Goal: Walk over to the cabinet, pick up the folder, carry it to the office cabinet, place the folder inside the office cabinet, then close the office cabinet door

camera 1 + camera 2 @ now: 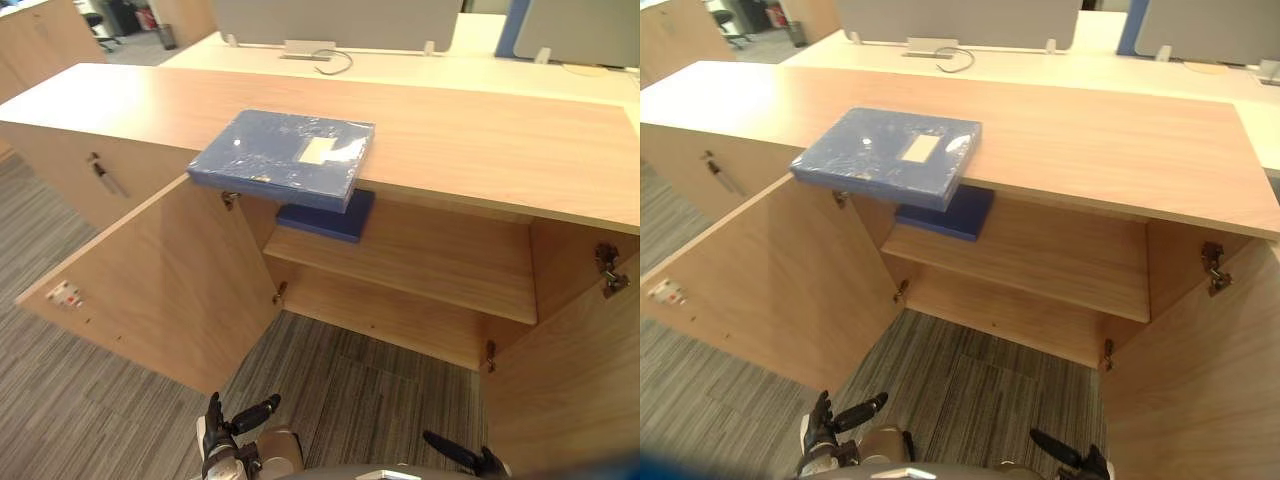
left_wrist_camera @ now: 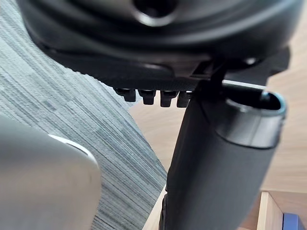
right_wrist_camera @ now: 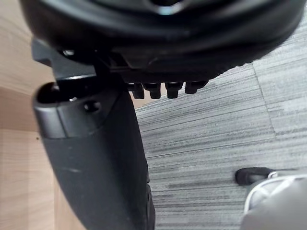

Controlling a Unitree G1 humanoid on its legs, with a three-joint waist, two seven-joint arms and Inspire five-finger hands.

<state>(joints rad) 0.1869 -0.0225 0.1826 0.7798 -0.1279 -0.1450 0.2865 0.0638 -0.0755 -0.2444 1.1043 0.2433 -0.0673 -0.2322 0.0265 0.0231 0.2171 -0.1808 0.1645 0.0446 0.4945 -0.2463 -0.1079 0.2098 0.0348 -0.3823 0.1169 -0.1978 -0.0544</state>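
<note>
A grey striped carpet (image 1: 380, 400) is running under a long, low wooden cabinet (image 1: 480, 130), with pale desks and grey dividers (image 1: 335, 20) standing behind it. Both cabinet doors are hanging wide open, the left door (image 1: 170, 290) swinging out just ahead of the left hand (image 1: 228, 435) and the right door (image 1: 570, 380) standing close beside and ahead of the right hand (image 1: 465, 458). Both hands are hanging low near the carpet, fingers loosely spread and holding nothing. The blue folder (image 1: 285, 155) is lying flat on the cabinet top, well above and ahead of the left hand and up and across from the right one, with its near edge jutting out over the open compartment. A second, darker blue item (image 1: 330, 220) is resting on the inner shelf (image 1: 430, 260) directly beneath it. To my eye the walk-up is finished and the pick-up is the step in hand, though no reach is under way. The next move is calling for the arms to lift to the height of the top and take the folder by its overhanging edge, probably one hand beneath and one above or at each side. The open doors are crowding both arms, so a clean rise between them looks wise.
</note>
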